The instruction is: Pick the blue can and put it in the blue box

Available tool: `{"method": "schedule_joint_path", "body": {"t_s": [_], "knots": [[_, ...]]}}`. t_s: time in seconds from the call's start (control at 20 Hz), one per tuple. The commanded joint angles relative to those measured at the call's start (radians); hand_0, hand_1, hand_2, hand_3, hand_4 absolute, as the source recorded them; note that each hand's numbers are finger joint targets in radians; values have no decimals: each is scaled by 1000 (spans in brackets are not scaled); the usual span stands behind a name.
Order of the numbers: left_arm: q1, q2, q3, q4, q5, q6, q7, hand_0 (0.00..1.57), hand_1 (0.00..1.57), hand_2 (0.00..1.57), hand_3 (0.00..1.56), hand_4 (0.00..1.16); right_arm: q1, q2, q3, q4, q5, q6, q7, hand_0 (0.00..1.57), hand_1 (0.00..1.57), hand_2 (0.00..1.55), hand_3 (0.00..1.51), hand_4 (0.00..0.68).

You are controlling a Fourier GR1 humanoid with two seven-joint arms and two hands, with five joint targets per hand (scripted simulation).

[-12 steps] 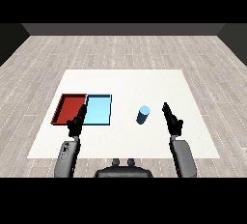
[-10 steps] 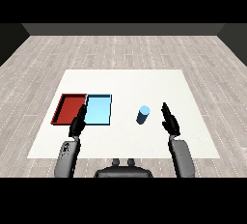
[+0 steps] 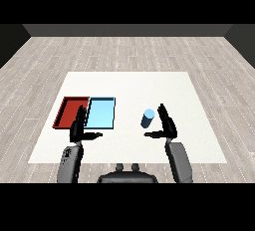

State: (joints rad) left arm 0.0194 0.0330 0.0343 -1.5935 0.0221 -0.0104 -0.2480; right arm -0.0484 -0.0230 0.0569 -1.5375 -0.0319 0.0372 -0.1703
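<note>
Blue can — upright, just left of open right robot hand.

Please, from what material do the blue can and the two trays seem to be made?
The blue can looks like smooth painted metal or plastic: flat colour, paler top, no label. The red tray and the light blue tray look like matte plastic with thin darker rims, no shine or grain. The look leaves it open.

Blue can stands upright, right of the light blue tray.
</note>
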Motion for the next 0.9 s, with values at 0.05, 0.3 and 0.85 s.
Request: {"method": "schedule_joint_path", "body": {"t_s": [0.05,0.3,0.85], "knots": [[30,-31,-9,33,-15,14,-156,0,0,0,0,0,-18,-6,-29,104,-27,63,-175,0,0,0,0,0],[47,2,7,-1,12,-28,-128,0,0,0,0,0,-5,22,19,98,-13,22,-179,0,0,0,0,0],[-2,-27,-18,34,-30,25,-155,0,0,0,0,0,-62,-12,-41,126,-41,36,-142,0,0,0,0,0]]}}
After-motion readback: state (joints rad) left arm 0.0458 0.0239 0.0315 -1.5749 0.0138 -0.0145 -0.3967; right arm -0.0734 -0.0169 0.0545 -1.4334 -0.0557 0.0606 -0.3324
